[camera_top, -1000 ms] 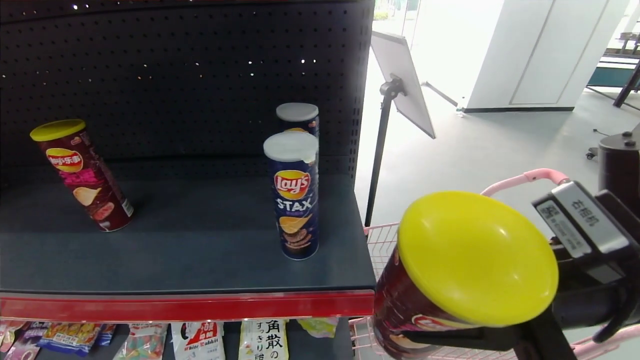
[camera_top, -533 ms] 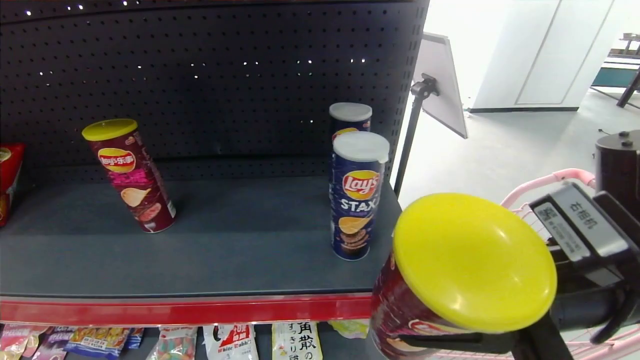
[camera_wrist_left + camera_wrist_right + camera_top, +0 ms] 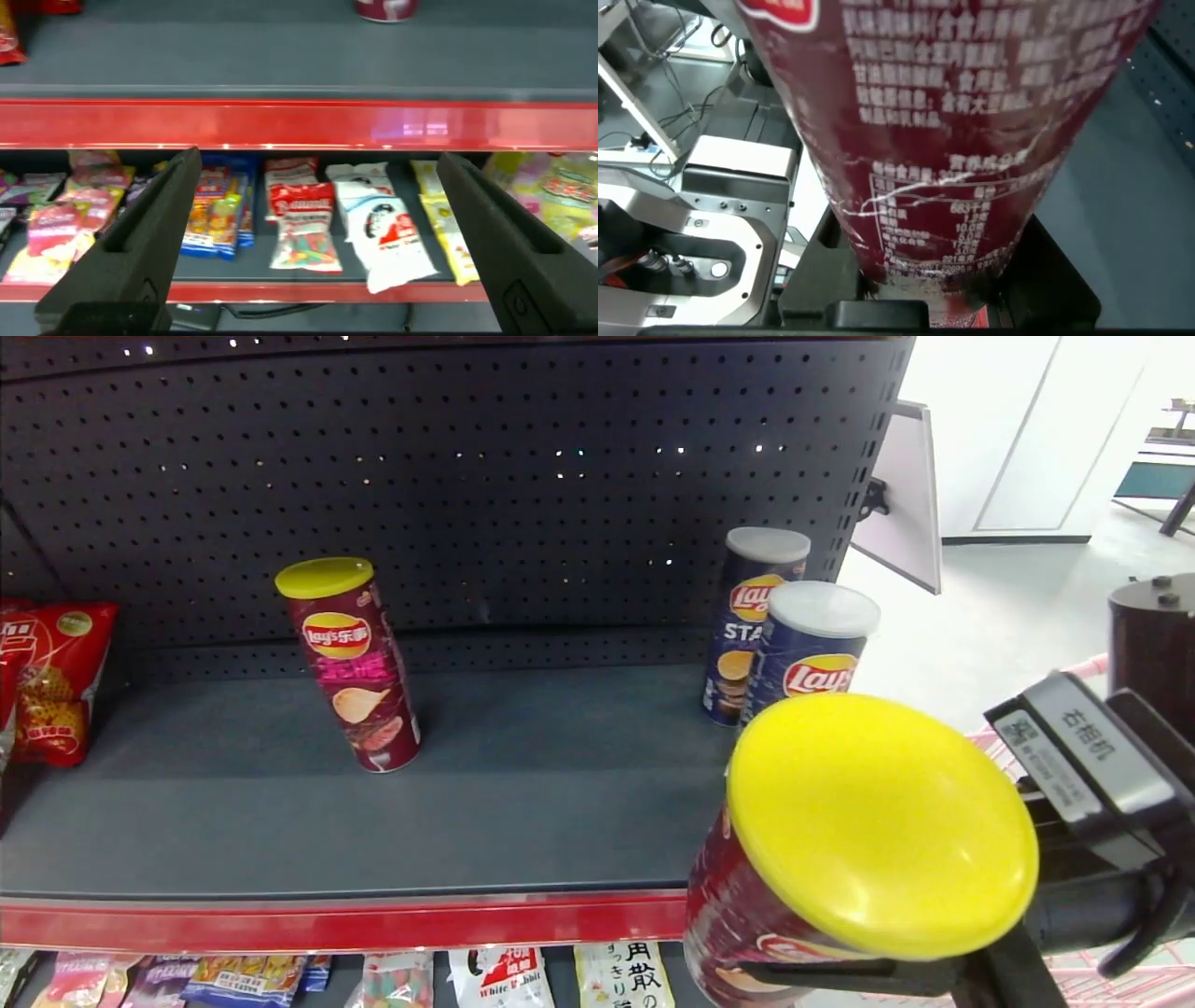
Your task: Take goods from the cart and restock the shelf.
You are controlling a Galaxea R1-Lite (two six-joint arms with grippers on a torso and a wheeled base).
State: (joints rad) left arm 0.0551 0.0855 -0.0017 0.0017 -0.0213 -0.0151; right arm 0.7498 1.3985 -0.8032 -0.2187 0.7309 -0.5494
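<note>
My right gripper is shut on a maroon chip can with a yellow lid, held upright in front of the shelf's right end, above its red front edge. The right wrist view has that can's body rising from the jaws. On the grey shelf board stand a matching maroon can at mid-left, leaning slightly, and two blue cans at the right end. My left gripper is open and empty, lower down, facing the shelf below.
Red snack bags lean at the shelf's far left. Several snack packets fill the lower shelf. A black pegboard backs the shelf. A white sign panel hangs past its right end. The pink cart sits at lower right.
The whole head picture has shifted right, so the camera has moved left and red bags have come into view. The held can keeps its place before the camera.
</note>
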